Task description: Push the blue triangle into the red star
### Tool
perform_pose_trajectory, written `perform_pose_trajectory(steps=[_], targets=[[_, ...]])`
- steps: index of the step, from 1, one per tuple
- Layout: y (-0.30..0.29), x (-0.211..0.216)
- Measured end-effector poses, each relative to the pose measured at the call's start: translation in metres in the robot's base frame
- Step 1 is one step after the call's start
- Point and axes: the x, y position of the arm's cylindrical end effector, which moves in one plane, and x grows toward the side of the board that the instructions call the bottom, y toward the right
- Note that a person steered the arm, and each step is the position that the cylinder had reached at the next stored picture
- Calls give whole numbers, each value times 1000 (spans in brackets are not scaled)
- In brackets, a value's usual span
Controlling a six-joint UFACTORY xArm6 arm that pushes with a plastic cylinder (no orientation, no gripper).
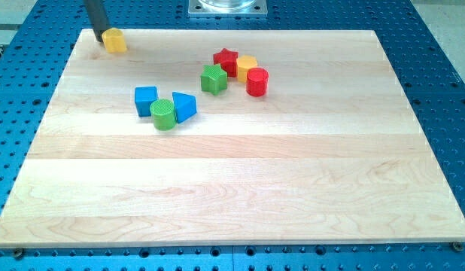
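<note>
The blue triangle [183,106] lies left of the board's middle, touching a green cylinder [163,114] on its left. The red star [226,60] lies up and to the right of it, near the board's top centre, with a green star [214,78] between the two. My tip [100,35] is at the board's top left corner, touching the left side of a yellow block [114,41], far from the blue triangle.
A blue cube [146,100] sits left of the green cylinder. A yellow hexagon [247,67] and a red cylinder [256,81] sit right of the red star. The wooden board [232,188] rests on a blue perforated table.
</note>
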Motion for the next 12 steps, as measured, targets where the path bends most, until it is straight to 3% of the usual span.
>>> perform_pose_trajectory(steps=[1,2,4,5,6,7,8,9,10,11,12], targets=[[-16,17],[-11,89],[-2,94],[85,99],[129,143],[110,214],[179,238],[194,200],[139,162],[185,199],[140,201]])
